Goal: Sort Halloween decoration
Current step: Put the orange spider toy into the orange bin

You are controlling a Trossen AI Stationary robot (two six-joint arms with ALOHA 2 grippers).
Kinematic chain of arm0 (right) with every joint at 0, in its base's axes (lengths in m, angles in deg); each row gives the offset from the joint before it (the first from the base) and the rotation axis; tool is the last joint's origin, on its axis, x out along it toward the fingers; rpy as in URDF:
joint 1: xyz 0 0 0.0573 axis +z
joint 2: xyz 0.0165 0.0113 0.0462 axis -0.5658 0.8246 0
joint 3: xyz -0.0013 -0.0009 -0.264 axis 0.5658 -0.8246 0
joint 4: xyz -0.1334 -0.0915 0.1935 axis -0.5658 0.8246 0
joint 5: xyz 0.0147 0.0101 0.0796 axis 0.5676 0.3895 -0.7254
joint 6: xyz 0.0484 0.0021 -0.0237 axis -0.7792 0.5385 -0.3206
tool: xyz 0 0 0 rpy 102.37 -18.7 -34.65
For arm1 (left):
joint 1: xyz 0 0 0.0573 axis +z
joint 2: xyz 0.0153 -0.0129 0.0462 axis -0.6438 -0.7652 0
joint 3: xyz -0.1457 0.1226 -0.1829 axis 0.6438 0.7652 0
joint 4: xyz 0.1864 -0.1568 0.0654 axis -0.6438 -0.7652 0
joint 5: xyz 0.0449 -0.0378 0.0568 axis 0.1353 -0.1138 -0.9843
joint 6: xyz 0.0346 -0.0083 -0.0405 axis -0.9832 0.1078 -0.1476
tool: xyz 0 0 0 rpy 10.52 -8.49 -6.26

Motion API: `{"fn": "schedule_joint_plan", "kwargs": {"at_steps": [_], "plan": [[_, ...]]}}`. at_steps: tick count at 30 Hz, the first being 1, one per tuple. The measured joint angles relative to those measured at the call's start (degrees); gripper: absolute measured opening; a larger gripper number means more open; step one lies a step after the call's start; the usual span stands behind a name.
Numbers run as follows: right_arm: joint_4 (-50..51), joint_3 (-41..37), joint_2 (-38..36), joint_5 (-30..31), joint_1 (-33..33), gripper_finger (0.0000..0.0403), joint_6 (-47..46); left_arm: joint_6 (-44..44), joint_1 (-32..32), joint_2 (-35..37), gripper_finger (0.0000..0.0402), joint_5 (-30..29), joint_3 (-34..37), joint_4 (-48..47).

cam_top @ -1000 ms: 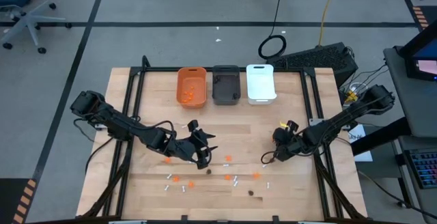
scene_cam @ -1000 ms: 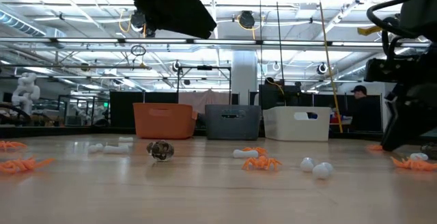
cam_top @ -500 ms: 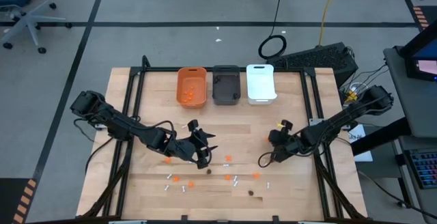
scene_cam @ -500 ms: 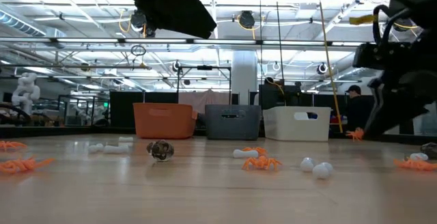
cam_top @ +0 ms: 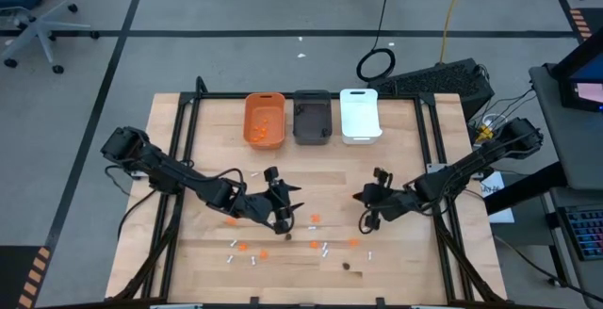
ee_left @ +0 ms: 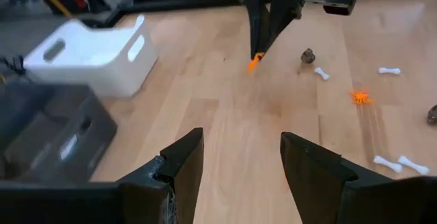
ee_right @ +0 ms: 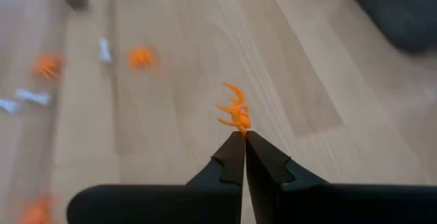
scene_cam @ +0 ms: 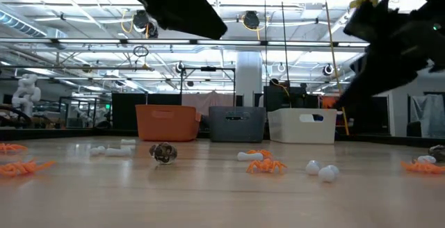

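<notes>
The Halloween decoration lies scattered on the near half of the table: orange pieces [cam_top: 314, 219], white sticks [cam_top: 325, 249] and a dark lump [cam_top: 348, 266]. My right gripper [cam_top: 359, 199], right of the table's middle, is shut on one orange spider-like piece [ee_right: 235, 110], which also shows in the left wrist view [ee_left: 254, 61]. My left gripper [ee_left: 242, 145] stands open above the table left of centre [cam_top: 283, 207], with nothing between its fingers. The orange bin [cam_top: 265, 119], dark grey bin [cam_top: 312, 116] and white bin [cam_top: 359, 114] stand in a row at the far edge. My right gripper pinches the orange piece by its near end [ee_right: 239, 125] between the very tips of its two fingers. The fingers slant down, coming from the table's right side. The piece sticks out beyond the fingertips, lifted clear of the table.
More orange pieces [cam_top: 241, 247] and white sticks [cam_top: 230, 258] lie near the front edge. In the low view a dark lump [scene_cam: 163, 153] and an orange piece [scene_cam: 264, 164] rest on the wood. Bare wood lies between the grippers and the bins.
My right gripper has risen and gone toward the table's middle, tipping its fingers more level. The orange piece has come up with it from the table and now hangs clear.
</notes>
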Motion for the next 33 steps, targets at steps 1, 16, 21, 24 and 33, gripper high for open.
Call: {"fn": "schedule_joint_plan", "kwargs": {"at_steps": [1, 16, 21, 24, 33], "plan": [[-1.58, 0.01, 0.0, -0.02, 0.0, 0.0, 0.99, -1.61, 0.0, -0.8, 0.0194, -0.15, 0.0, 1.6], [-20.39, 0.06, 0.0, -0.09, 0.02, 0.0, 14.31, -28.51, 2.54, -14.97, 0.0194, 3.3, -0.04, 31.32], [-22.38, 0.08, 0.0, -1.35, 0.0, 0.0, 16.29, -32.66, 5.04, -18.39, 0.0194, 9.92, -0.13, 39.34], [-22.34, 0.08, 0.0, -1.51, 0.0, 0.0, 16.42, -32.56, 6.5, -19.22, 0.0194, 12.66, -0.15, 40.97], [-22.42, 0.08, 0.0, -1.47, -0.02, 0.0, 16.69, -32.45, 9.79, -19.15, 0.0192, 25.58, -1.03, 41.2]]}}
